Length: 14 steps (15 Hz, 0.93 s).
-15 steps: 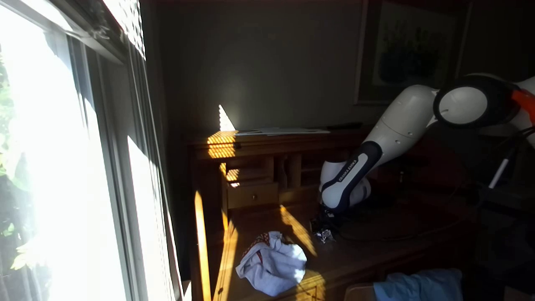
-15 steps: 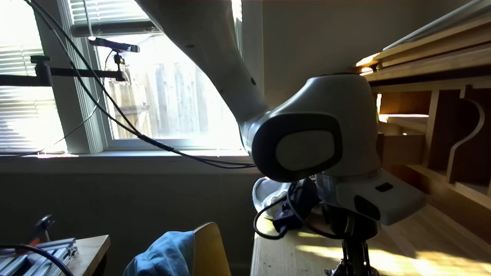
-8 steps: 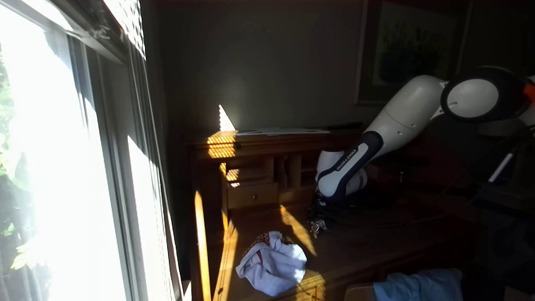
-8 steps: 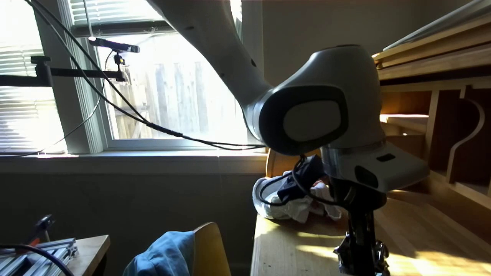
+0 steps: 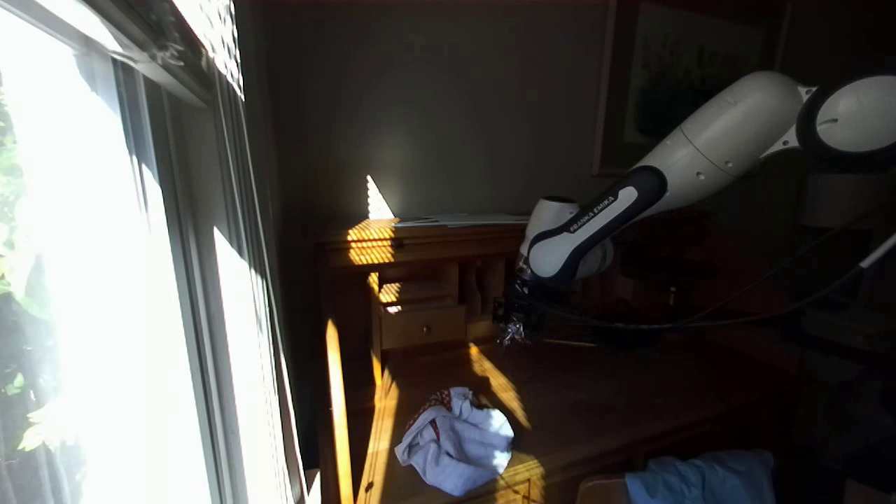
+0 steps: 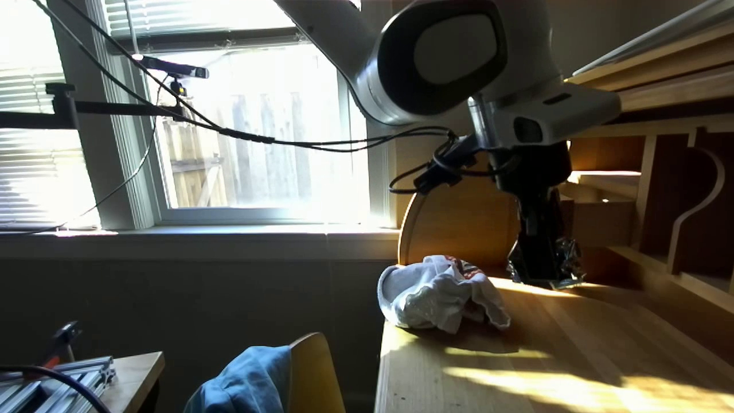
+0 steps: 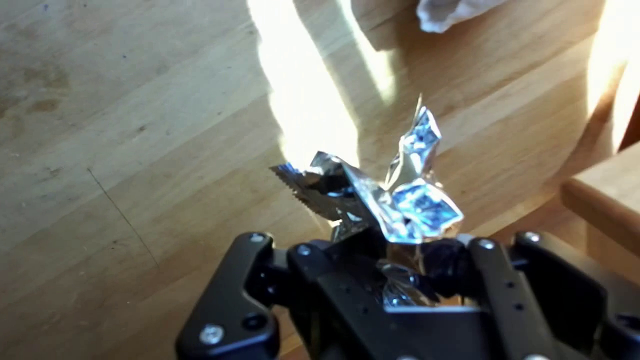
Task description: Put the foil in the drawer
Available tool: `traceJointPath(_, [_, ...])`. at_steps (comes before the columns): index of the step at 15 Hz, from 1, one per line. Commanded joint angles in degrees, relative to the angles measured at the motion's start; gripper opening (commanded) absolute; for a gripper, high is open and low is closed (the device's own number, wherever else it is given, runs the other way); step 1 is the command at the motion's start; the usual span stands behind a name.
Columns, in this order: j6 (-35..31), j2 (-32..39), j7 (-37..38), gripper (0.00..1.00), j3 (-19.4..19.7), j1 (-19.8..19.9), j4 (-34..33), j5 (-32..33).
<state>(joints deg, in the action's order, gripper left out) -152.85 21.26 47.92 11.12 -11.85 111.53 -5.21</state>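
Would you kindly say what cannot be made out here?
Wrist view:
crumpled silver foil, partly hidden by the black gripper;
white red-patterned cloth, mostly beyond the top edge.
In an exterior view:
small wooden drawer, inside hidden by its front;
rectangular framed picture, subject lost in shadow.

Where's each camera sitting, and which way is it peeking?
An exterior view: sits near the window, facing the desk and its little drawer; much of the arm and hand show.
An exterior view: seems to sit across the desk from the window, facing a fence outside; part of the arm and the hand show.
Wrist view: rides on the arm, looking past the hand onto the desk; just the hand shows, holding the foil.
Both exterior views share arm, hand, foil, desk and white cloth.
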Motion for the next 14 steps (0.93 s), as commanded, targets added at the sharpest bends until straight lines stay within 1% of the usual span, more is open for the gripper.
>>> traceJointPath(1, [-0.4,-4.0,5.2,0.00,-1.1,-0.9,0.9,3.1])
traceJointPath(4, [-0.4,-7.8,4.1,0.00,-3.6,-0.3,2.8,3.2])
traceJointPath(6, [-2.5,-9.8,3.4,0.00,-5.3,0.0,4.0,2.7])
traceJointPath(8, [-5.4,-11.2,4.3,0.00,-6.0,-0.3,4.5,3.7])
traceJointPath(11, [-9.2,-10.9,5.0,0.00,-6.7,-0.2,3.4,4.9])
traceJointPath(12, [-10.5,-10.4,4.1,0.00,-5.6,-1.4,2.9,4.1])
traceJointPath(14, [-13.0,-9.2,3.0,0.00,-6.1,-1.1,2.3,2.8])
